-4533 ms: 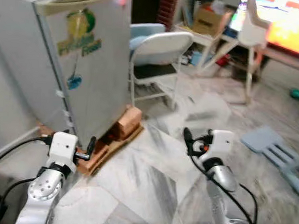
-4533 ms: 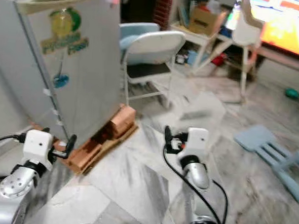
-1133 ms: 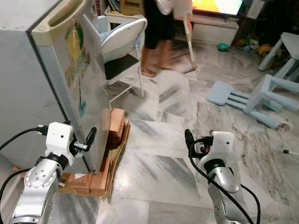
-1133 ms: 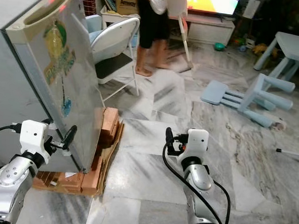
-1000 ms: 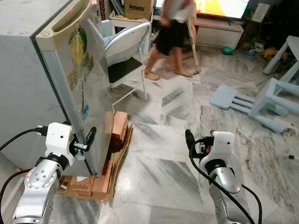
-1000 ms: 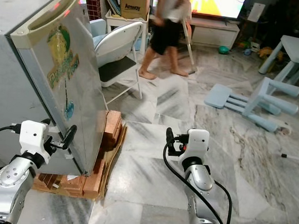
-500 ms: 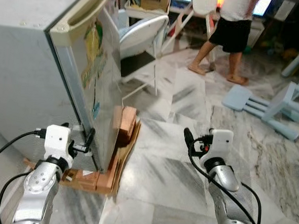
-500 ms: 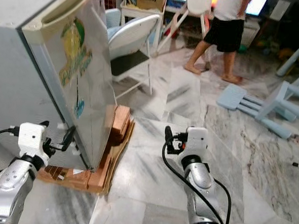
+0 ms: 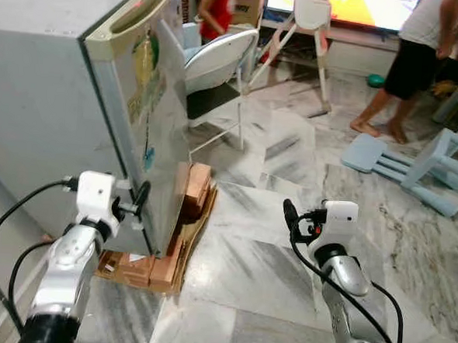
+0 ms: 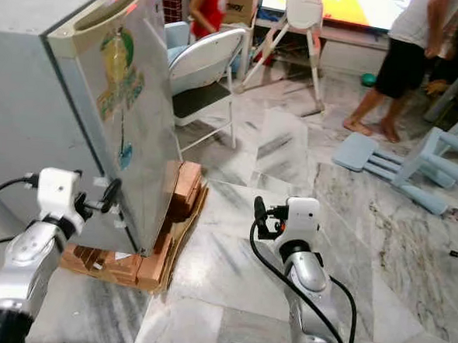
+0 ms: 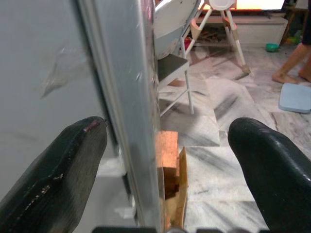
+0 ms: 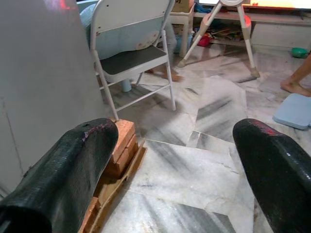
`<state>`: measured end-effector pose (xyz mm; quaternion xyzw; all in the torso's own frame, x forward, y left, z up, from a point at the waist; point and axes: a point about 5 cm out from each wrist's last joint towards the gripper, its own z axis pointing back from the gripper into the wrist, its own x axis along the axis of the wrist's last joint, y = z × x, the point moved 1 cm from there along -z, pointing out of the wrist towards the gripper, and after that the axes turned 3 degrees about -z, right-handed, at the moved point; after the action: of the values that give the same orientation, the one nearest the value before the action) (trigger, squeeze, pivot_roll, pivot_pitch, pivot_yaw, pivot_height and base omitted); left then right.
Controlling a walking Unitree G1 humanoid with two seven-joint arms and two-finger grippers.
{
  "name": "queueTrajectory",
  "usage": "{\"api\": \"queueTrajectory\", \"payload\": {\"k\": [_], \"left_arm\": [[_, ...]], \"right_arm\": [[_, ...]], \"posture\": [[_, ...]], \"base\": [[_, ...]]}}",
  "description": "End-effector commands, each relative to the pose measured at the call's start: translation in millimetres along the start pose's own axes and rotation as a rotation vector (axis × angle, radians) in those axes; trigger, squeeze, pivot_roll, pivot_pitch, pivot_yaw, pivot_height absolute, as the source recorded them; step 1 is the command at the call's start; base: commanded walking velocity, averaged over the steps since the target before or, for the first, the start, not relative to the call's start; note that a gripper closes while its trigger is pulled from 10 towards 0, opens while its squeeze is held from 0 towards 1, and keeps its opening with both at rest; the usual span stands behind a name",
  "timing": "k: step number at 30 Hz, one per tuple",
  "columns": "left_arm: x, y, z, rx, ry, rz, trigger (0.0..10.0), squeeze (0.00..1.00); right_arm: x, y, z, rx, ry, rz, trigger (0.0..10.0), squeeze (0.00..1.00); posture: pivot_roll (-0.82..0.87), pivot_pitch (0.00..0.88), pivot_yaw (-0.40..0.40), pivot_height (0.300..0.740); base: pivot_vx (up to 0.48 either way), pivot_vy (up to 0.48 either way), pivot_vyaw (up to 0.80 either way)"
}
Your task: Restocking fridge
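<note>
Evidently to pry it open, the left gripper (image 11: pixel 160 160), fingers spread and empty, straddles the shut door edge of the squat grey fridge (image 9: pixel 54 106) propped on brick blocks (image 9: pixel 188 196), while the right gripper (image 9: pixel 290 218) waits spread above marble floor.

Right at the left gripper (image 9: pixel 140 199), the fridge (image 9: pixel 53 114) shows dull grey painted metal with a brushed, faintly shiny door face and a cream plastic trim along its top, and under it sit rough orange-brown bricks (image 9: pixel 190 196) on flat cardboard. The floor (image 10: pixel 232 249) beneath the right gripper (image 10: pixel 259 212) is polished grey-veined marble, glossy with reflections. The grippers' fingers (image 12: pixel 63 174) look like matt black textured rubber, scuffed at the tips.
</note>
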<state>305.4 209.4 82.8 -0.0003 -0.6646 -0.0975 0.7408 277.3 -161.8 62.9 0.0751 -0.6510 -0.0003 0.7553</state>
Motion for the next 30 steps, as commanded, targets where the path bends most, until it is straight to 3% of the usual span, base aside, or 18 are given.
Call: {"api": "queueTrajectory", "payload": {"k": [1,13,21,27,30], "left_arm": [[-0.1,3.3,-5.4,0.012,0.012,-0.01,10.0,0.0],[16.8,15.2,-40.2,0.063,0.024,-0.036,10.0,0.0],[31.9,10.6,-58.3,0.052,0.013,-0.044,10.0,0.0],[42.3,-4.4,-69.1,0.002,-0.012,-0.048,10.0,0.0],[51.7,-26.8,-77.7,-0.07,-0.04,-0.06,10.0,0.0]], "right_arm": [[4.9,-4.3,1.5,-0.012,-0.007,0.016,10.0,0.0],[5.2,-10.9,13.4,-0.041,0.008,0.028,10.0,0.0],[4.5,-11.6,17.2,-0.048,0.017,0.031,10.0,0.0],[-1.4,-15.6,21.3,-0.058,0.058,0.055,10.0,0.0],[-16.1,-19.0,22.9,-0.055,0.17,0.111,10.0,0.0]], "posture": [[0.02,0.061,-0.039,0.74],[-0.01,0.076,-0.025,0.74],[-0.02,0.078,-0.022,0.74],[-0.01,0.079,-0.026,0.74],[-0.01,0.086,-0.033,0.74]], "base": [[0.0,0.0,0.0],[0.0,0.0,0.0],[0.0,0.0,0.0],[0.0,0.0,0.0],[0.0,0.0,0.0]]}}
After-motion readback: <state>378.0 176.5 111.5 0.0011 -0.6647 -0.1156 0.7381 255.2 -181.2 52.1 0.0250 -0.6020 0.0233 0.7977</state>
